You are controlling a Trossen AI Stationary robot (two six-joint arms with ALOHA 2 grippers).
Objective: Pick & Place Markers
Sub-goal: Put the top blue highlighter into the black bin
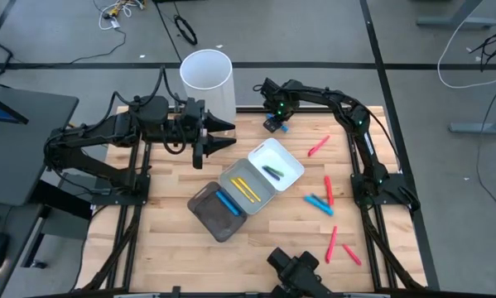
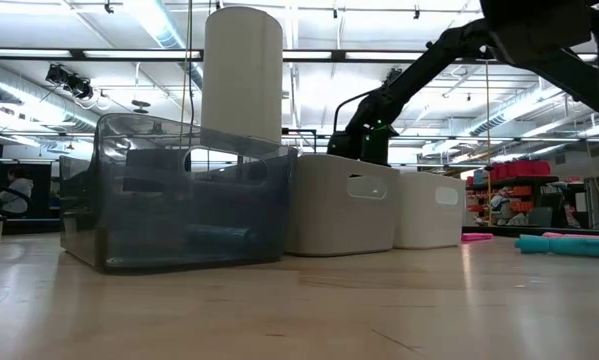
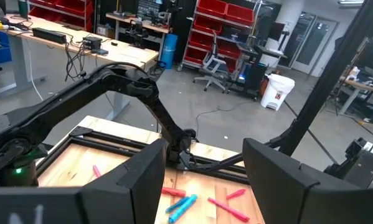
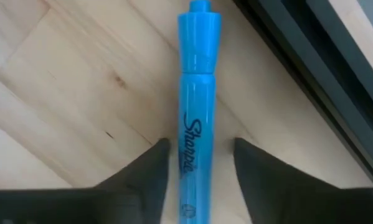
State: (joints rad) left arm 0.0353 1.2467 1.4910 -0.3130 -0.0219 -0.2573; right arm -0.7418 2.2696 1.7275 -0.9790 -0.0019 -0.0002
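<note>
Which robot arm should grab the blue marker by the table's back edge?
The right one. Its gripper already sits low over the blue marker, a finger on each side. The left gripper waits beside the white cylinder.

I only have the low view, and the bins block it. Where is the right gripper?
Observer: The right gripper is down at the table's far edge, behind the white tray, over a blue marker.
Operator: Is the marker between its fingers?
Observer: Yes. The marker lies flat on the wood between them, with a gap on each side, so it is not yet pinched.
Operator: And the left gripper?
Observer: The left gripper hangs open beside the white cylinder, holding nothing.
</note>
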